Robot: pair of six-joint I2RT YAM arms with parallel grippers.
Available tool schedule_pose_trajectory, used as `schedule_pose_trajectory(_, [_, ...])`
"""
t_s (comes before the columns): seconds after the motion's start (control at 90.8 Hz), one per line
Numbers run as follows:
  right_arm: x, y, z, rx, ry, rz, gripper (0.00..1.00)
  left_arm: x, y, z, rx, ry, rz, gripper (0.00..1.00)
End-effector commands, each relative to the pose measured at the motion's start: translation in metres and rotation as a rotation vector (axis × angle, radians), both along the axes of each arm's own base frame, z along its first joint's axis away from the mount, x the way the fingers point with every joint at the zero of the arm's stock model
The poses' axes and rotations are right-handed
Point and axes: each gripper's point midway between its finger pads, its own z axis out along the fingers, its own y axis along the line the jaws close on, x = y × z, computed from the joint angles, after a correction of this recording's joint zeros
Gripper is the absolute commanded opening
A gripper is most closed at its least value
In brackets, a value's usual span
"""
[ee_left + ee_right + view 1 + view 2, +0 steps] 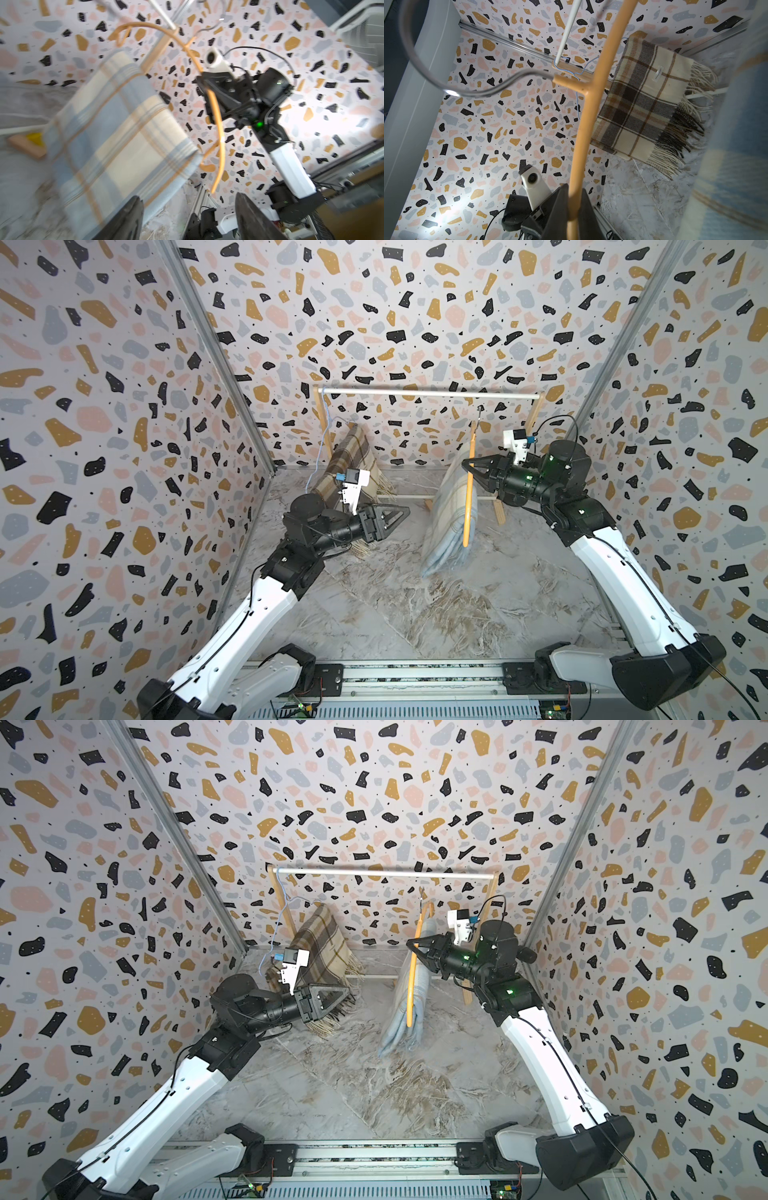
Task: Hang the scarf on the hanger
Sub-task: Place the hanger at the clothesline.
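Pale blue and cream checks with thin tan lines are showing on the scarf, which is lying folded over the lower bar of the orange hanger and hanging below and in front of the right gripper. That gripper is clamping the hanger's curved shoulder between closed jaws, probably because gripping the frame instead of the cloth is letting the fold sit on the bar under its own weight. It is also leaving the metal hook free above the gripper. The hook is sitting close under the white rail, and I cannot tell whether it is catching on it. The hanger is tilting, with its far end dipping toward the desk, so the scarf is crowding toward that lower end. The scarf's bottom edge is blurring in both top views, so it is probably swinging. It looks thick and soft, doubled into several layers, with both halves dropping to about the same level. The left gripper is standing with its jaws apart and holding nothing. The blue scarf is just beyond its fingertips, near but not touching. Just behind this gripper, a brown checked scarf with fringed ends is hanging on a thin blue wire hanger.
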Motion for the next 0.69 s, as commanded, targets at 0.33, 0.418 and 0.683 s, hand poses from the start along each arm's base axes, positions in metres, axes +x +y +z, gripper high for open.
schedule_pose_trajectory(0.33, [-0.016,-0.012,0.067,0.147,-0.208,-0.033,0.00,-0.013,-0.087,0.047,-0.003,-0.131,-0.221,0.74])
schedule_pose_trajectory(0.418, [-0.018,-0.013,0.068,0.157,-0.210,-0.035,0.00,-0.008,-0.101,0.049,0.002,-0.130,-0.233,0.71])
schedule_pose_trajectory(0.683, [-0.025,-0.016,0.073,0.202,-0.224,-0.032,0.00,0.005,-0.128,0.037,0.051,-0.092,-0.227,0.53])
